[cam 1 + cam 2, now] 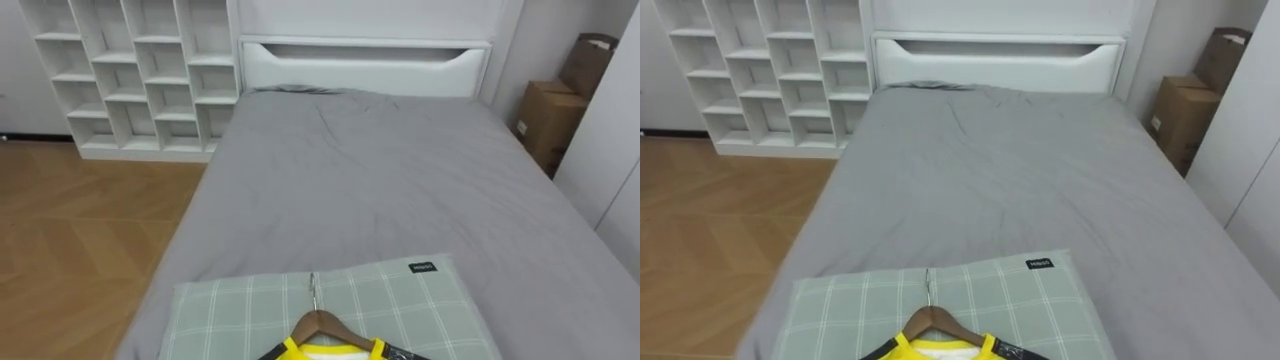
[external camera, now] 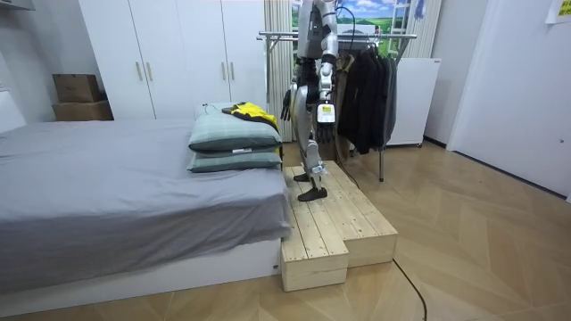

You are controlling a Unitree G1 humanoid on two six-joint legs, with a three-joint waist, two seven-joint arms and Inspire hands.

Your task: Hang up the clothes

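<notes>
Grey bed (image 1: 380,180) right in front of me, stacked green checked pillows (image 1: 230,310) at its foot edge. White cube shelf (image 1: 140,75) off the left head corner, cardboard boxes (image 1: 550,115) off the right. Wooden platform (image 2: 335,232) butts against the foot.

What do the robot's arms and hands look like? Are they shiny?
They do look a bit shiny. In the room view the arms are slim and silvery grey, with darker parts at the bends. The left hand is dark and has a small white tag on its back. The right hand is dark too.
</notes>
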